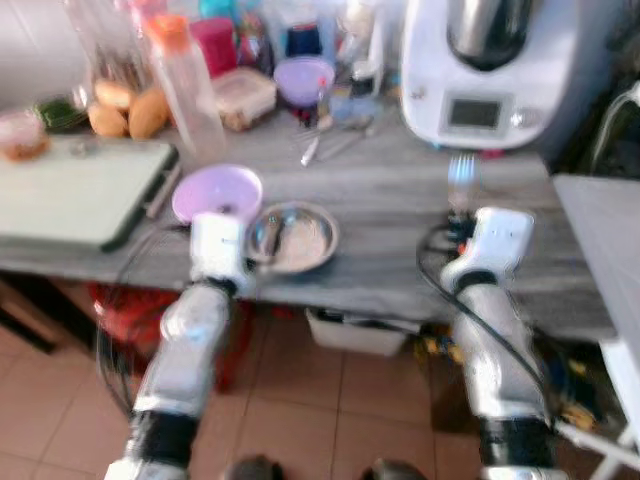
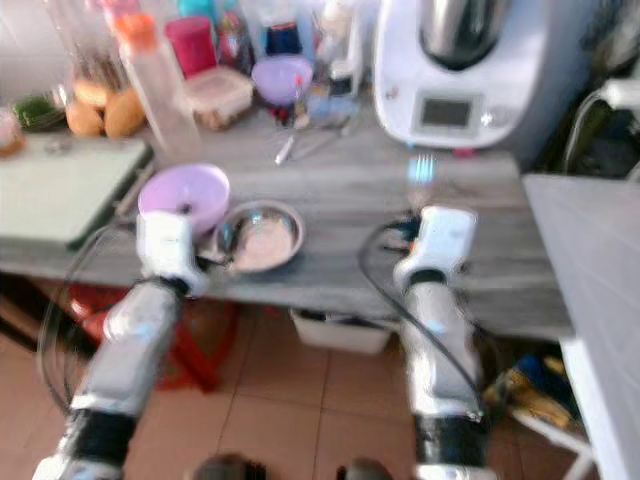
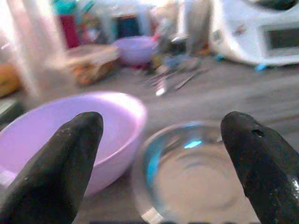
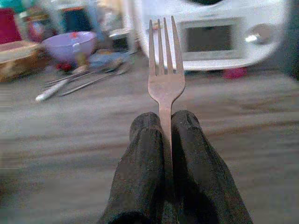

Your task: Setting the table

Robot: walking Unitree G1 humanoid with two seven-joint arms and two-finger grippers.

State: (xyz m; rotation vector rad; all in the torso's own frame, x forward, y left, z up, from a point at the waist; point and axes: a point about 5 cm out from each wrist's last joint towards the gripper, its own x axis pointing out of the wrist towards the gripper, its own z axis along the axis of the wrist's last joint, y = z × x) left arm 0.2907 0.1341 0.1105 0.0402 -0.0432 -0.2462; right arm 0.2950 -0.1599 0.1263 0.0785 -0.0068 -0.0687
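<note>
My right gripper (image 4: 164, 122) is shut on a metal fork (image 4: 165, 74), tines pointing away, held over the grey wooden counter (image 1: 400, 210) in front of the white kitchen machine (image 1: 490, 70). The fork (image 1: 461, 172) shows as a pale blur above my right wrist. My left gripper (image 3: 163, 135) stands open at the counter's near edge, one finger toward the pink plastic bowl (image 3: 70, 130), the other past the steel bowl (image 3: 191, 172). The pink bowl (image 1: 217, 193) and steel bowl (image 1: 293, 237) sit side by side.
A pale green cutting board (image 1: 75, 190) lies at the left. The back of the counter is crowded with bottles, a purple bowl (image 1: 303, 78), a food container (image 1: 243, 97), loose cutlery (image 1: 330, 145) and fruit (image 1: 130, 112). A grey table edge (image 1: 600, 240) stands at the right.
</note>
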